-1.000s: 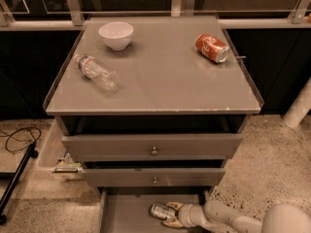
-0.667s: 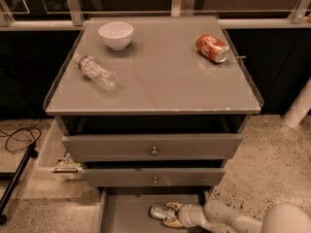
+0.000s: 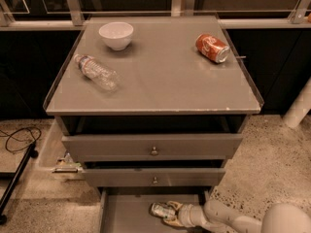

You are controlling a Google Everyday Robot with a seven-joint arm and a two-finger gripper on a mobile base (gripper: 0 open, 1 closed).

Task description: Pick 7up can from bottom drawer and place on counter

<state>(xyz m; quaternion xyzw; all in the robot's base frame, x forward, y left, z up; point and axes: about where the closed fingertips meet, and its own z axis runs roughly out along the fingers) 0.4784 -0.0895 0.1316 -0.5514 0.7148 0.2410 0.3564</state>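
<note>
The 7up can, silvery with green markings, lies on its side on the grey floor of the open bottom drawer. My gripper reaches into the drawer from the lower right, and its fingers sit around the can's right end. The counter is the broad grey top of the cabinet above.
On the counter lie a white bowl at the back left, a clear plastic bottle on its side, and a red-orange soda can at the back right. Two upper drawers with knobs are slightly pulled out. A black cable lies on the floor at left.
</note>
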